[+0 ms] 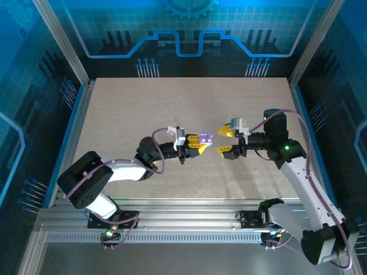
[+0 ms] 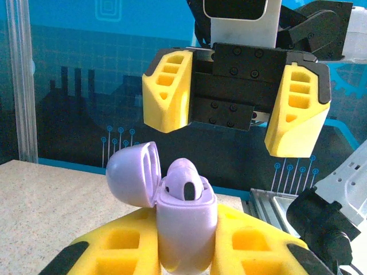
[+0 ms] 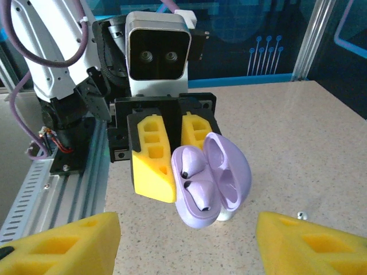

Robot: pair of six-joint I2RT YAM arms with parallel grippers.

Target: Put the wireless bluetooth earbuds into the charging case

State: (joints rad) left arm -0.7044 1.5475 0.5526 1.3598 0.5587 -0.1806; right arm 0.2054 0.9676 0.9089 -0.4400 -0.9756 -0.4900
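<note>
The left gripper is clamped on the lavender charging case. Its lid is hinged open and its mouth faces the right gripper, which hangs just beside the case, spread wide and empty. The earbuds look seated, though how deep is unclear.

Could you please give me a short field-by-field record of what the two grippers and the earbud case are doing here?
left gripper: shut on the charging case
charging case: lavender, clamped between the left gripper's yellow fingers
lid: hinged open
earbuds: two lavender ones, apparently seated in the case
right gripper: open, empty, facing the case, not touching it
task state: the earbuds look to be in; the lid is not yet closed
</note>
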